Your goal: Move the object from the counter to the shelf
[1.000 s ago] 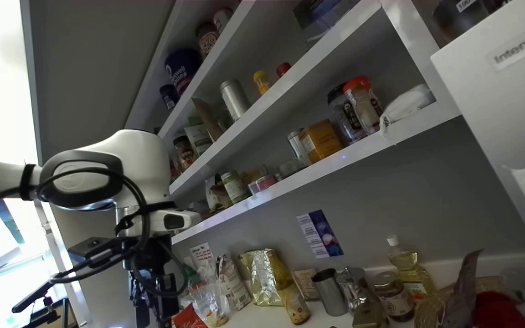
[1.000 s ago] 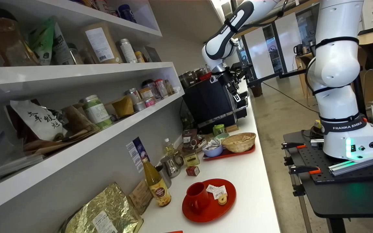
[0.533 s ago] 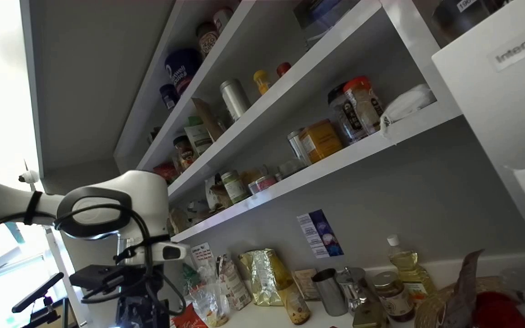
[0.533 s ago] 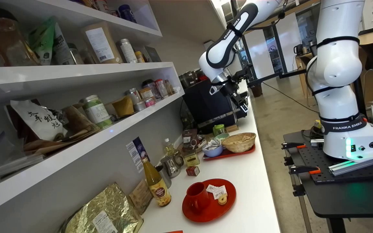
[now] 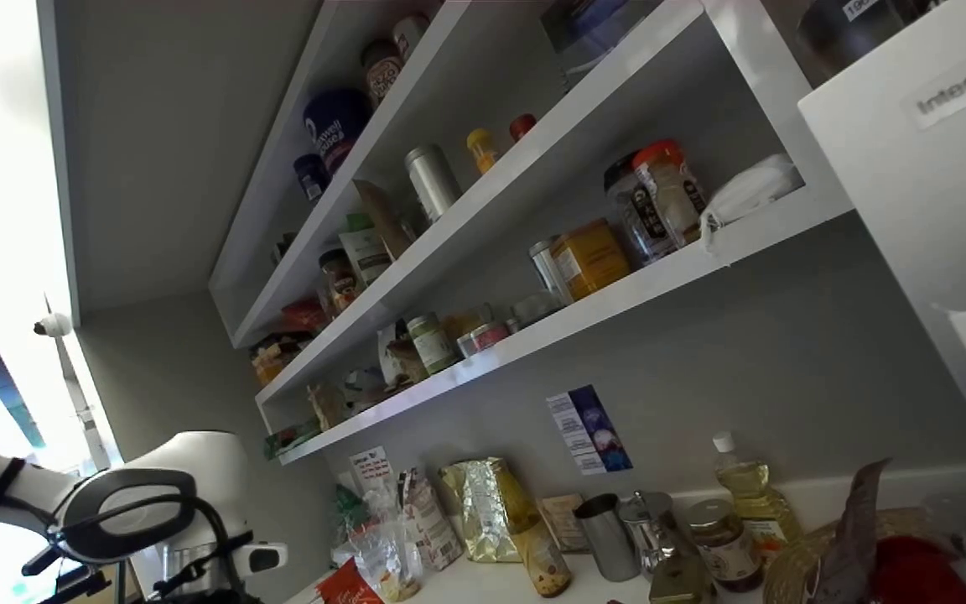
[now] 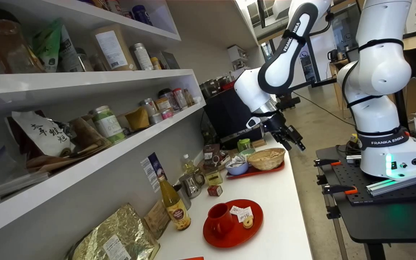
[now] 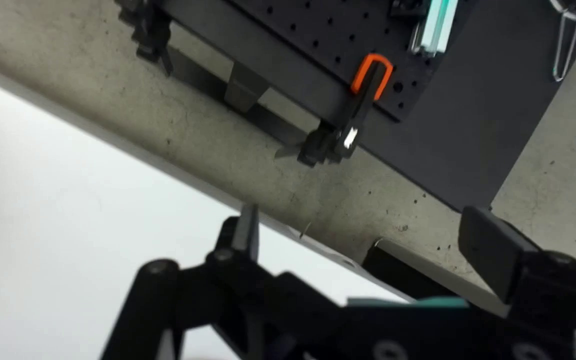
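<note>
The object, a red-orange packet (image 5: 347, 585), lies on the counter (image 5: 483, 587) at the bottom of an exterior view, beside a clear bag. In an exterior view only a thin red-orange sliver (image 6: 193, 258) shows at the bottom edge. The shelf (image 5: 483, 361), the lowest white board, runs above the counter and also shows in an exterior view (image 6: 85, 169). My gripper (image 6: 295, 145) hangs near the counter's front edge, far from the packet. In the wrist view the gripper (image 7: 363, 242) is open with nothing between its fingers; the counter (image 7: 68, 225) and floor lie below.
On the counter stand a red plate (image 6: 237, 234) with a mug, a yellow bottle (image 6: 174, 206), a gold bag (image 6: 117, 234) and a basket (image 6: 265, 159). Jars (image 5: 431, 342) and bags line the shelf. The black robot table (image 7: 468, 115) with an orange-tipped clamp (image 7: 373, 75) is across the gap.
The arm has moved down and left in an exterior view, taking the gripper out of that frame. The gripper has moved from before the dark appliance toward the counter's front edge. The packet has not moved.
</note>
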Controlling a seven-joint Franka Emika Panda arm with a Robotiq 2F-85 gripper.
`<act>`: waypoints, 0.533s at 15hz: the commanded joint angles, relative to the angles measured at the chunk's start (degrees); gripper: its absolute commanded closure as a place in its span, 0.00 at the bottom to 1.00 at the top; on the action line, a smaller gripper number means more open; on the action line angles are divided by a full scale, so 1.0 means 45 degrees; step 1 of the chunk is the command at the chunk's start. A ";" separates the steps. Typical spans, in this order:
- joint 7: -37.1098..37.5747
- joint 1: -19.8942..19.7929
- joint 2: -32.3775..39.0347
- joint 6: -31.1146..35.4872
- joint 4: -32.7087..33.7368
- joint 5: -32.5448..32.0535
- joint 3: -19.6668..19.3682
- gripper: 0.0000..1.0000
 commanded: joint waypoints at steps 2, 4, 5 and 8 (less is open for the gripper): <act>0.0805 0.1506 0.1403 0.4298 -0.0030 0.0267 0.1379 0.00; 0.1228 0.2009 0.2279 0.6194 -0.0019 0.0246 0.1924 0.00; 0.1426 0.2204 0.2653 0.6981 -0.0027 0.0231 0.2151 0.00; 0.1968 0.2641 0.3751 0.8841 -0.0027 0.0271 0.2713 0.00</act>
